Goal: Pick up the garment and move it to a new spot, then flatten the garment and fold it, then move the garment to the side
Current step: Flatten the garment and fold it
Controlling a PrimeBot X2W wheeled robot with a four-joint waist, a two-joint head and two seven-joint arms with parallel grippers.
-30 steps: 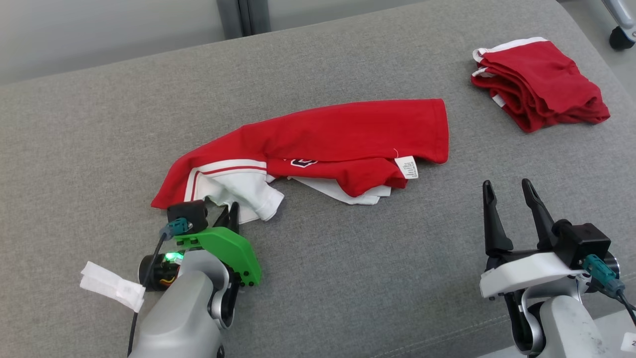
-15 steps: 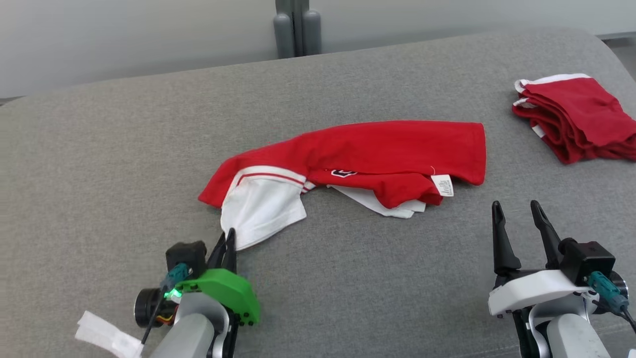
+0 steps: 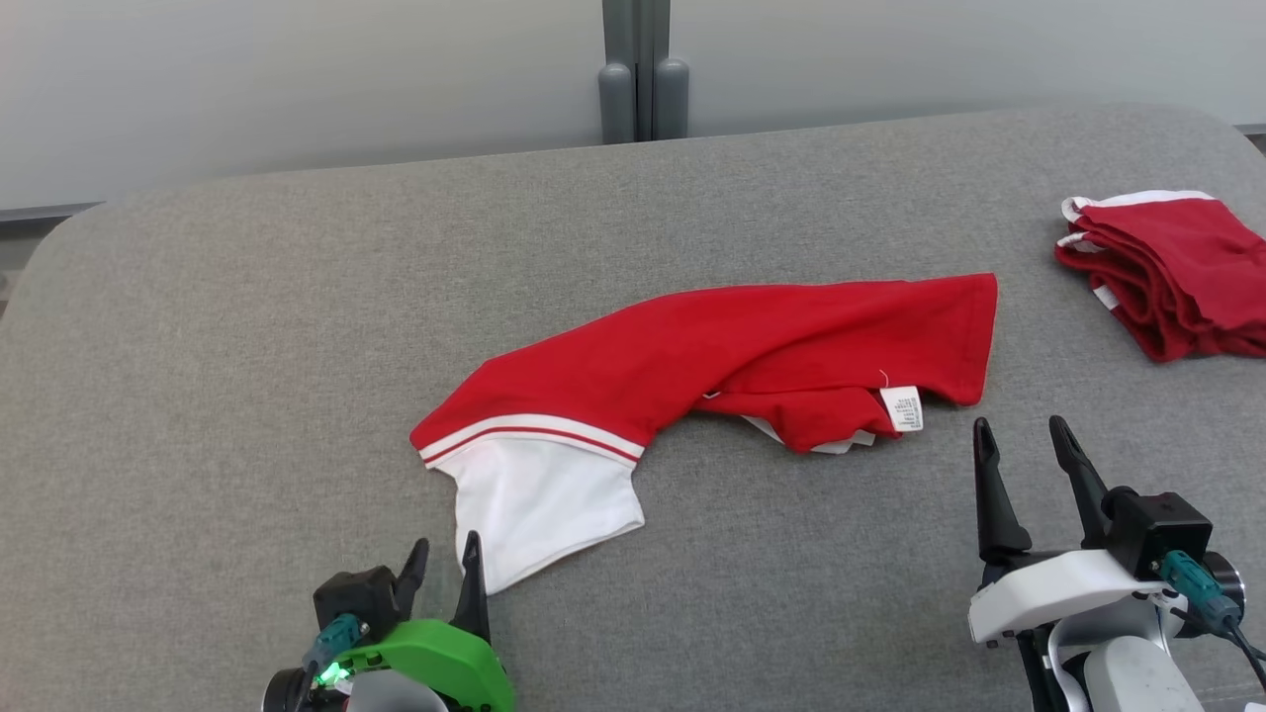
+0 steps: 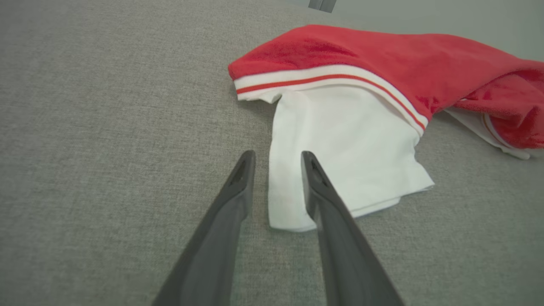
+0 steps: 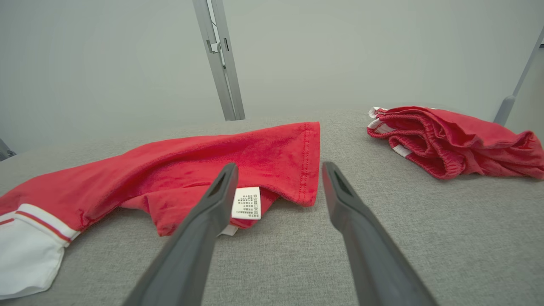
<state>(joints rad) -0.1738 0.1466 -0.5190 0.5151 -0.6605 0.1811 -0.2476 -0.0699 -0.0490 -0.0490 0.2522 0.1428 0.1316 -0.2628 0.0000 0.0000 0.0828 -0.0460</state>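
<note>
Left claw [image 3: 445, 547] has released the garment [image 3: 752, 336] and spread; right claw [image 3: 1021, 435] spread; pile [image 3: 1177, 277] cropped.

l tool [image 3: 447, 541] & r tool [image 3: 1020, 423], both w/ fingers apart, empty

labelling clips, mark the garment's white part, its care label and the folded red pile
white cloth part of garment [image 3: 539, 504], head view, its middle
white care label [image 3: 901, 408], head view, its centre
folded red cloth pile [image 3: 1187, 252], head view, top layer
</note>
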